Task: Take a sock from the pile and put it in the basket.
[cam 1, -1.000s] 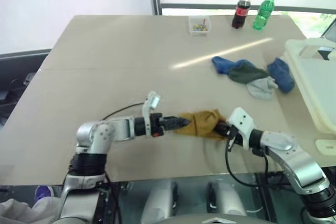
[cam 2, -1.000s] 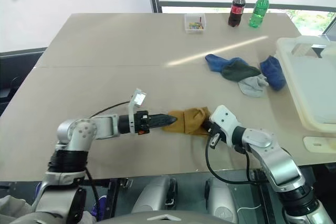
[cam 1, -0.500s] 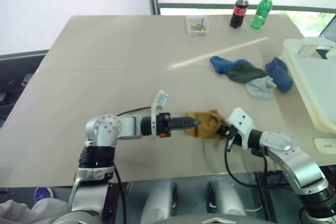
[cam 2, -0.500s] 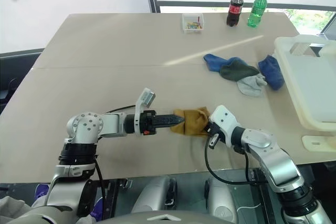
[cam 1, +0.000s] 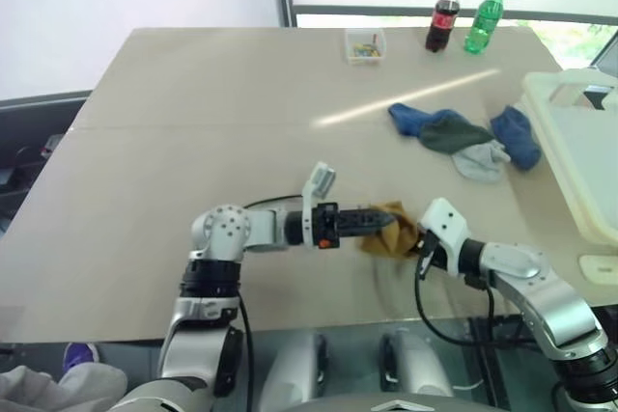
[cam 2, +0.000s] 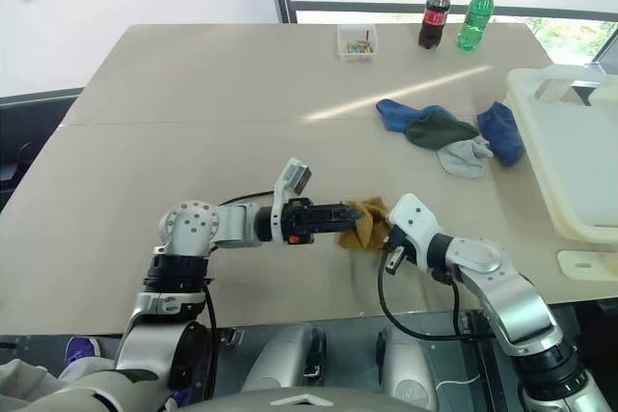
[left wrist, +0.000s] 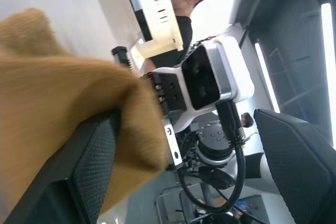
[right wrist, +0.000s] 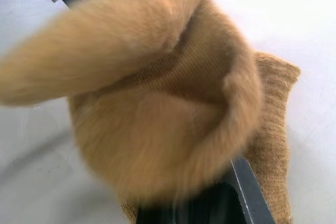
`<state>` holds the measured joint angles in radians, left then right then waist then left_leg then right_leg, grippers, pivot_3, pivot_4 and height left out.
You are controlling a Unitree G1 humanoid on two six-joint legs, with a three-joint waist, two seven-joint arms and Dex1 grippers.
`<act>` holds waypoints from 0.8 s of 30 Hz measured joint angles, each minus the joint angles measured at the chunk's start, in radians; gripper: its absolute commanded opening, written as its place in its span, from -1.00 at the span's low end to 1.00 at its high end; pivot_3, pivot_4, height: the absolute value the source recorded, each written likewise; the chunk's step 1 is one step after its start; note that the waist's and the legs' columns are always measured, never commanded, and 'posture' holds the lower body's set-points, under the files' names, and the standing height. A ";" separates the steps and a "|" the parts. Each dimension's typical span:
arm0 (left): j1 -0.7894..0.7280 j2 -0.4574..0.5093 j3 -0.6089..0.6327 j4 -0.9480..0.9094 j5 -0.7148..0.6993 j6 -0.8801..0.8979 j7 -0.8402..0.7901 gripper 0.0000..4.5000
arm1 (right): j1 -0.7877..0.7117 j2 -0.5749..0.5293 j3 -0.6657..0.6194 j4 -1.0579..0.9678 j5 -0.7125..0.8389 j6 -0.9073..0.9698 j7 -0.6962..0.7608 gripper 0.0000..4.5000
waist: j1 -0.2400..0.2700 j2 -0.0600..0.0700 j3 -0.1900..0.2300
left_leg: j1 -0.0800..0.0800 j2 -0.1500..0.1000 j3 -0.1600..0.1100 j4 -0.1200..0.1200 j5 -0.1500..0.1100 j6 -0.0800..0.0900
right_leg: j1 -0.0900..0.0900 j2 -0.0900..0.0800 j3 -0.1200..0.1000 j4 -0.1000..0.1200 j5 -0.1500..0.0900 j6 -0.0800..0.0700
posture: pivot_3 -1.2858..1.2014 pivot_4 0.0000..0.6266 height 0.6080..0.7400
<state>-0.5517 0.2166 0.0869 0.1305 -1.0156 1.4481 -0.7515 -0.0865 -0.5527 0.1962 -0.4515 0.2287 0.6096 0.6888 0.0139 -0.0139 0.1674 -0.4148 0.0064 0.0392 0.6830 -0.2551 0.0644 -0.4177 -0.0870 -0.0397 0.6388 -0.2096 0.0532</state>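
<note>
Both head cams sit up high, looking forward and down across the whole table (cam 1: 193, 123). They share basically the same scene, from the two bottles (cam 1: 463, 18) at the far edge to the arms up close, with the right eye's framing shifted a little sideways. The left wrist cam is jammed right up against the mustard sock (left wrist: 58, 108) and looks level across it, straight at the right gripper (left wrist: 173, 98) and a person behind it. The right wrist cam is just as close, angled down onto the same sock and the tabletop around it.
</note>
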 measured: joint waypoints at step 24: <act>-0.028 -0.151 -0.040 0.097 0.136 -0.161 0.076 0.91 | 0.004 -0.101 -0.069 -0.174 0.047 0.124 -0.019 -0.98 | 0.001 0.000 0.000 | -0.001 0.000 0.000 0.000 0.000 0.000 | 0.000 0.000 0.000 -0.001 0.000 0.000 | 0.03 -0.52 0.96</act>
<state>-0.5792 0.0653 0.0470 0.2276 -0.8798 1.2873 -0.6758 -0.0821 -0.6533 0.1268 -0.6252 0.2758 0.7337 0.6702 0.0145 -0.0141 0.1677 -0.4155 0.0062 0.0389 0.6830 -0.2553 0.0648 -0.4179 -0.0871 -0.0400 0.6382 -0.2096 0.0533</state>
